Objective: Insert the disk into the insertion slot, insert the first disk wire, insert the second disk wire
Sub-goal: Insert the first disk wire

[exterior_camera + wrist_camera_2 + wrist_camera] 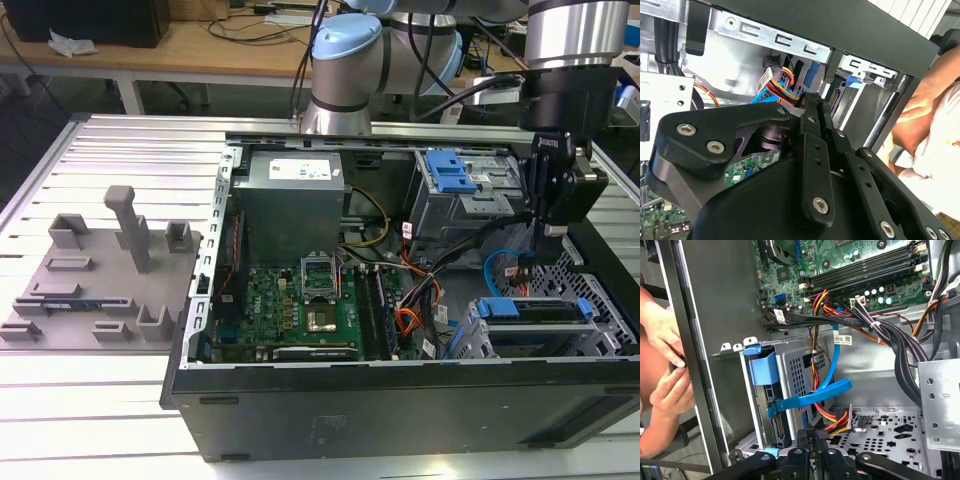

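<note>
The end effector (pixel 813 434) is clamped on the red-yellow-black wire bundle (pixel 836 420) beside the blue-framed silver disk (pixel 515 308), already slotted.

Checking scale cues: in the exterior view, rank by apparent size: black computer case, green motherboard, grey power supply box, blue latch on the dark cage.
1. black computer case
2. green motherboard and grey power supply box, too alike to rank
3. blue latch on the dark cage
</note>
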### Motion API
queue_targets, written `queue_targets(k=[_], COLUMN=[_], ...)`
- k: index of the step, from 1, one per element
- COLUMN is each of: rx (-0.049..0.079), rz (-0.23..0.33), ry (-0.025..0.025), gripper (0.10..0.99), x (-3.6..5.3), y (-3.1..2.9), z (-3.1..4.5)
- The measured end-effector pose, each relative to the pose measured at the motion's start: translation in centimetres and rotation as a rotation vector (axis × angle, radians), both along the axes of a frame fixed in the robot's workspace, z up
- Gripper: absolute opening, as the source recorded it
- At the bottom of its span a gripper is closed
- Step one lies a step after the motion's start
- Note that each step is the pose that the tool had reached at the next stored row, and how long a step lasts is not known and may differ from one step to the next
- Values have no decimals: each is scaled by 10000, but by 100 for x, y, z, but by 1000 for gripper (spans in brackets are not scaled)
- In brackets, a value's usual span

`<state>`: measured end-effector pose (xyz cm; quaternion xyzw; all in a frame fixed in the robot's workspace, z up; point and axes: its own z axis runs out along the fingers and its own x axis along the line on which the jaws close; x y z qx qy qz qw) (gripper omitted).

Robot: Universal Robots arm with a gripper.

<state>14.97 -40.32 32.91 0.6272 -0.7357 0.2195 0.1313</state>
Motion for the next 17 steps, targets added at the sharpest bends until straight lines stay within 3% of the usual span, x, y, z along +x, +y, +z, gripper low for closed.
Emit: queue_targets(k=[4, 5, 6, 8, 9, 10, 11, 15, 16, 17], rx=[1, 2, 2, 1, 1, 2, 2, 41, 55, 70], rz=[2, 3, 1, 2, 1, 1, 1, 5, 5, 6], ry=[12, 69, 324, 694, 912, 1097, 1326, 1640, 1688, 1695], gripper=[165, 165, 165, 165, 165, 165, 165, 165, 165, 165], x=[0, 3, 17, 34, 46, 57, 82, 197, 209, 211], y=[0, 0, 0, 0, 0, 0, 0, -1, -2, -1], z=[-1, -1, -1, -1, -1, -1, -1, 0, -1, -1])
